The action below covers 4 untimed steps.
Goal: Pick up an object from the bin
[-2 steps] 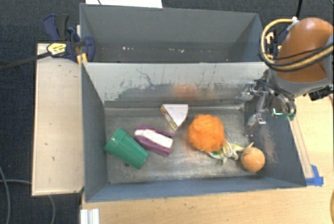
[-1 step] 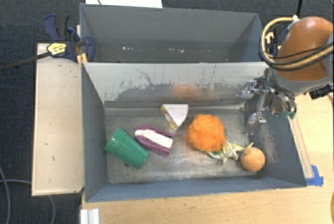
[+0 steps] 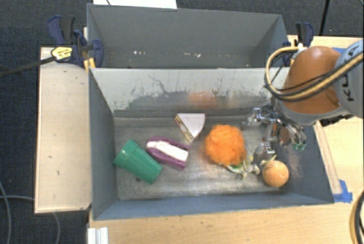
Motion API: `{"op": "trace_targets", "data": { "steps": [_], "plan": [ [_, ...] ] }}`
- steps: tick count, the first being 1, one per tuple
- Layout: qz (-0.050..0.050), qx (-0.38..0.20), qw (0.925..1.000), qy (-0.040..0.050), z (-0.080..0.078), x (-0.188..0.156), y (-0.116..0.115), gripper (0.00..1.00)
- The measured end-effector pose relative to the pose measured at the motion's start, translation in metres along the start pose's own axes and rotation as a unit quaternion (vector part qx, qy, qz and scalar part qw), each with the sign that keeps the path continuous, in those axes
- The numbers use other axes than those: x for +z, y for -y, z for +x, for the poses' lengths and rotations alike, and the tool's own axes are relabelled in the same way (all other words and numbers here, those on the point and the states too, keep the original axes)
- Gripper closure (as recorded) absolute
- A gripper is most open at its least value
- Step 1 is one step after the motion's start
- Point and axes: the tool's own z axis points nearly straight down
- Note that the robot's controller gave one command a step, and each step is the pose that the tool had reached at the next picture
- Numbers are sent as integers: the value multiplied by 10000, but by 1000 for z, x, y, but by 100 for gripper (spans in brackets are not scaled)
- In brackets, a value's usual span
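My gripper (image 3: 271, 133) hangs low at the right end of the bin, under the arm's orange cover. Just below it lies a small tan round ball (image 3: 276, 173) with a yellow-green scrap (image 3: 242, 168) beside it. A fuzzy orange ball (image 3: 225, 145) sits immediately to the gripper's left. Nothing shows as held by the gripper.
A pale wedge-shaped piece (image 3: 190, 124) lies mid-bin near the back wall. Further left, a purple and white object (image 3: 168, 153) rests beside a green cup (image 3: 137, 161) lying on its side. The arm comes in over the bin's right rim.
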Motion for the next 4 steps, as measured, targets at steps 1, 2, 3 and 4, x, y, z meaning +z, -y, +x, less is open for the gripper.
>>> {"op": "trace_targets", "data": {
  "steps": [1,2,3,4],
  "plan": [
    [21,497,9988,-15,23,31,-30,0],
    [40,592,9982,-57,18,36,-36,0],
    [3,1349,9909,-28,59,45,-83,100],
    [3,1343,9909,-28,59,45,-83,100]
  ]
}}
